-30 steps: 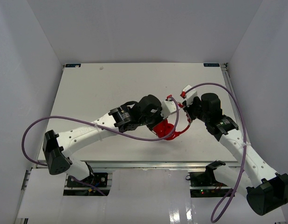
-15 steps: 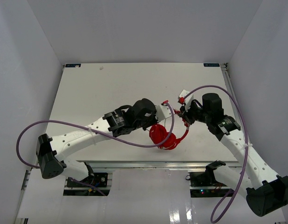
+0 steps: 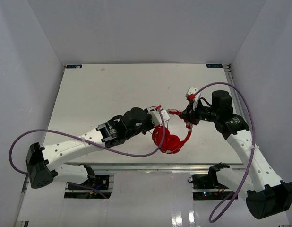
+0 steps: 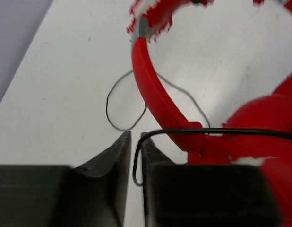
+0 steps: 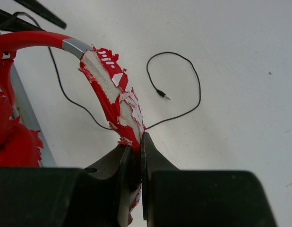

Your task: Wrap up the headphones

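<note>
The red headphones (image 3: 167, 140) hang over the table's near edge, ear cups low, between my two grippers. My right gripper (image 5: 135, 137) is shut on the peeling headband (image 5: 110, 92), and it shows from above as the right gripper (image 3: 184, 115). My left gripper (image 4: 135, 135) is open by a narrow gap. A slack loop of the thin dark cord (image 4: 135, 175) hangs in that gap along the right finger, not pinched. The headband (image 4: 150, 87) and an ear cup (image 4: 271, 113) lie just beyond the left jaws. More cord (image 5: 198, 90) curls on the table, ending in its plug (image 5: 161, 93).
The white table (image 3: 89, 94) is walled by white panels at the back and both sides. Thick purple cables (image 3: 113, 151) trail from both arms. The near table edge (image 3: 136, 164) runs right below the headphones.
My left arm has drawn back to the left and its jaws have parted slightly, loosening the cord. The ear cups have shifted a little toward the near edge. The right gripper keeps its hold.
</note>
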You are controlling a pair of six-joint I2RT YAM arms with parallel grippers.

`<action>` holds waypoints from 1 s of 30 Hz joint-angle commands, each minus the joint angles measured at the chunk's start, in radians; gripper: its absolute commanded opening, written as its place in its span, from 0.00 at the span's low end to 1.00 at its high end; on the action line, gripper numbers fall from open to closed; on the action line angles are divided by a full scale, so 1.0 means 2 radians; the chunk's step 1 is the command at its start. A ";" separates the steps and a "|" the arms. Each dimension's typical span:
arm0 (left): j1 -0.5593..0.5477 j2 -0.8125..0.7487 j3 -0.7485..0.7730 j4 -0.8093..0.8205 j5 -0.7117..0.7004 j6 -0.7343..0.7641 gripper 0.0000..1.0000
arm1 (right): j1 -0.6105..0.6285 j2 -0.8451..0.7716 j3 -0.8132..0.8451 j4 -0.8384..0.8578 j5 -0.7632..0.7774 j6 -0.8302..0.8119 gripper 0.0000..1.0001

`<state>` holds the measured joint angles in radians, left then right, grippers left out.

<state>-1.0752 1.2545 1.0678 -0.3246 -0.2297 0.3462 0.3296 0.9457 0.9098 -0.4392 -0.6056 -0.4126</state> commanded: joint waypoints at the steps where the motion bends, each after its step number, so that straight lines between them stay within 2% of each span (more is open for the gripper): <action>1: 0.005 -0.061 -0.054 0.124 -0.004 -0.018 0.32 | -0.026 0.005 0.056 0.003 -0.108 0.058 0.08; 7: 0.014 -0.084 -0.113 0.230 0.034 -0.044 0.52 | -0.048 0.015 0.081 -0.001 -0.158 0.092 0.08; 13: 0.017 -0.081 -0.159 0.326 0.074 -0.071 0.63 | -0.067 0.020 0.100 -0.001 -0.199 0.129 0.08; 17: 0.019 -0.068 -0.192 0.375 0.083 -0.084 0.64 | -0.081 0.026 0.114 0.000 -0.223 0.150 0.08; 23: 0.030 -0.047 -0.257 0.494 0.102 -0.120 0.64 | -0.104 0.036 0.134 0.004 -0.253 0.186 0.08; 30: 0.031 0.009 -0.300 0.612 0.113 -0.158 0.65 | -0.130 0.050 0.163 0.014 -0.265 0.239 0.08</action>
<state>-1.0158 1.2252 0.5067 0.6869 -0.0392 0.1000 0.0993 1.0355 1.1571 -0.4652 -1.0592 -0.0661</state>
